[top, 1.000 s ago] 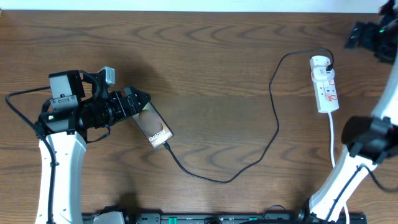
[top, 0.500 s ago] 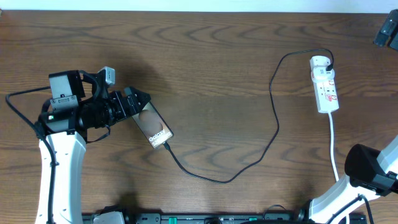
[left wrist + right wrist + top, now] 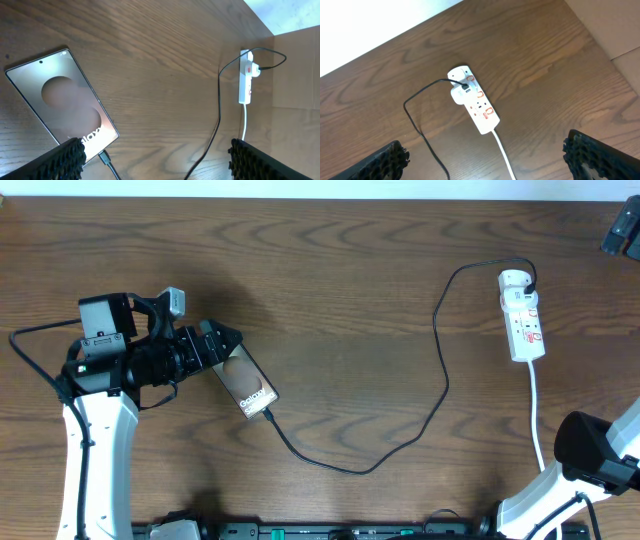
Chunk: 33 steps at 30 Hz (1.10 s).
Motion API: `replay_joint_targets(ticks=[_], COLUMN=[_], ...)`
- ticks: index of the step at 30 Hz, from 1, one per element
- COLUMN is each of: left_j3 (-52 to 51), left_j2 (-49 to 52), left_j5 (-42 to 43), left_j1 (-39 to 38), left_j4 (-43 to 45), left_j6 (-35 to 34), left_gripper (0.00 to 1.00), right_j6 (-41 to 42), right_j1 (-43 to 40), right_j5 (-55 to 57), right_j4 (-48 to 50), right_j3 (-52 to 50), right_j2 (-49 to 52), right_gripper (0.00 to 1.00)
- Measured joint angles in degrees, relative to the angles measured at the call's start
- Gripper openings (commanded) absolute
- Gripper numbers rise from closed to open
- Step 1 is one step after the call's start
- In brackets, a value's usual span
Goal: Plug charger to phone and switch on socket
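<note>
Phone (image 3: 246, 383) lies left, charger (image 3: 440, 395) tip touching its near end; socket (image 3: 524, 320) far right; left gripper (image 3: 157, 162) and right gripper (image 3: 492, 162) gape wide, empty.

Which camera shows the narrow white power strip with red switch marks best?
Right wrist view: the narrow white power strip lies near centre, its face and red marks plain. Overhead shows it small near the right edge; left wrist shows it distant and nearly edge-on.

Dark wood-grain table (image 3: 340, 260), pale strip (image 3: 300, 186) beyond its far edge, perhaps a cardboard panel (image 3: 300, 75)
</note>
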Motion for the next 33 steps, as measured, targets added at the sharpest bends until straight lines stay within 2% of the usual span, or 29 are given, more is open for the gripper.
replay_joint_targets(ticks=[4, 7, 9, 12, 15, 19, 23, 24, 28, 31, 33], left_j3=[0.0, 0.0, -0.6, -3.7, -11.6, -22.2, -33.3, -35.3, -46.5, -53.2, -56.6], left_j2=[0.0, -1.2, -4.9, -14.1, -26.8, -41.4, -53.2, -54.8, -60.9, -63.7, -65.6], left_j5=[-0.7, -4.4, -8.1, -14.9, -22.2, -26.2, -29.1, -29.6, -32.5, -33.6, -34.2], left_j1=[0.0, -0.8, -2.8, -8.0, -13.2, -14.1, -14.1, -14.1, -14.0, -13.4, -12.5], left_j4=[-0.9, -6.0, -7.2, -4.1, 3.3, 14.0, 30.1, 33.5, 56.0, 69.1, 73.7], left_j6=[0.0, 0.2, 0.2, 0.2, 0.2, 0.2, 0.2, 0.2, 0.3, 0.3, 0.4], left_gripper=[0.89, 0.9, 0.89, 0.89, 0.89, 0.89, 0.9, 0.89, 0.89, 0.9, 0.89], right_j6=[0.0, 0.0, 0.0, 0.0, 0.0, 0.0, 0.0, 0.0, 0.0, 0.0, 0.0], right_j1=[0.0, 0.0, 0.0, 0.0, 0.0, 0.0, 0.0, 0.0, 0.0, 0.0, 0.0], right_j5=[0.0, 0.0, 0.0, 0.1, 0.2, 0.2, 0.3, 0.3, 0.4, 0.3, 0.4], right_j4=[0.0, 0.0, 0.0, 0.0, 0.1, 0.0, 0.0, 0.0, -0.1, -0.1, -0.1], right_j3=[0.0, 0.0, 0.0, 0.0, 0.0, 0.0, 0.0, 0.0, 0.0, 0.0, 0.0], right_j2=[0.0, 0.0, 0.0, 0.0, 0.0, 0.0, 0.0, 0.0, 0.0, 0.0, 0.1], right_gripper=[0.99, 0.99, 0.99, 0.99, 0.99, 0.99, 0.99, 0.99, 0.99, 0.99, 0.99])
